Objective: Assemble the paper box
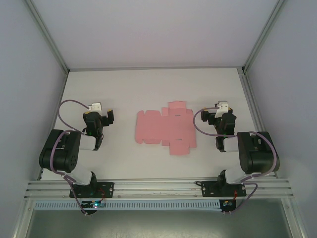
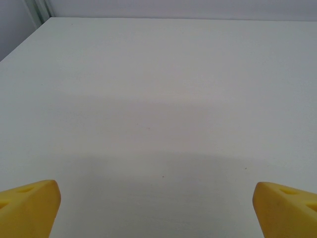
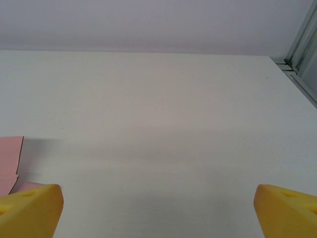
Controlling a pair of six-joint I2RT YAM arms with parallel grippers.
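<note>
The paper box lies flat and unfolded, a pale pink die-cut sheet with its flaps spread on the white table, between my two arms. In my right wrist view a corner of the paper box (only a pink sliver) sits at the lower left. My right gripper is near the sheet's right side, apart from it, with its yellow fingertips spread wide. My left gripper hangs well off to the sheet's left, its fingers just as wide apart, holding nothing.
</note>
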